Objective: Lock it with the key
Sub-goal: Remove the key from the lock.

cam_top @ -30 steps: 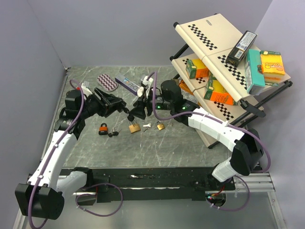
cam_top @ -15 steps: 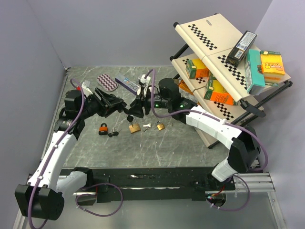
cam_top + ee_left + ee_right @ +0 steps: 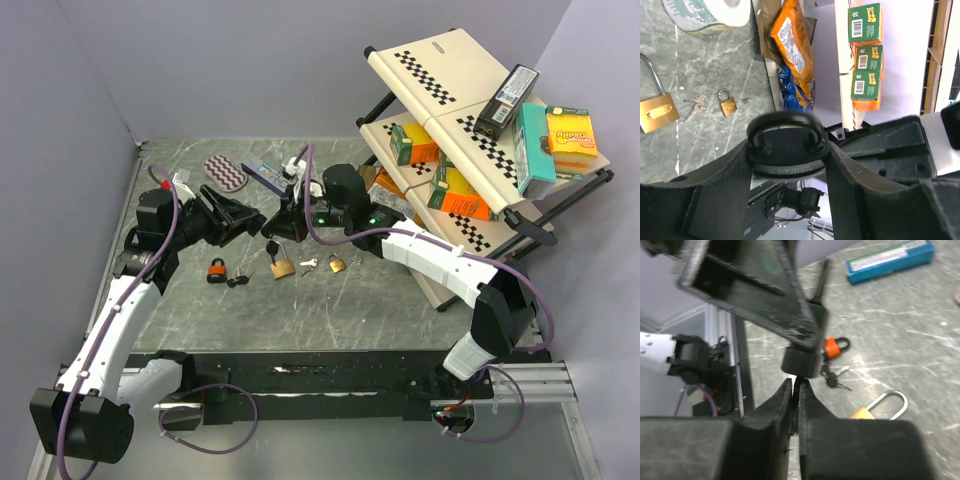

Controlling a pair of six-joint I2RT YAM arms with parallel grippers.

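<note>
A round black padlock [image 3: 787, 145] with its shackle upward sits clamped between my left gripper's [image 3: 788, 155] fingers, held above the table. In the right wrist view the lock's black barrel [image 3: 800, 362] hangs under the left finger [image 3: 750, 285]. A thin dark key [image 3: 798, 386] sticks out of its underside. My right gripper [image 3: 796, 390] is shut on that key, directly below the lock. From the top, the left gripper [image 3: 248, 218] and right gripper [image 3: 280, 228] meet tip to tip over the table's middle.
On the table lie an orange padlock [image 3: 216, 270] with black keys [image 3: 238, 281], a large brass padlock [image 3: 283, 268], a small brass padlock [image 3: 337, 264] and silver keys [image 3: 308, 263]. A blue box [image 3: 270, 177] lies behind. A tilted rack [image 3: 470, 130] of boxes stands right.
My right gripper has moved left up to the left gripper and closed from open onto the key under the black padlock. The left arm has stayed put.
</note>
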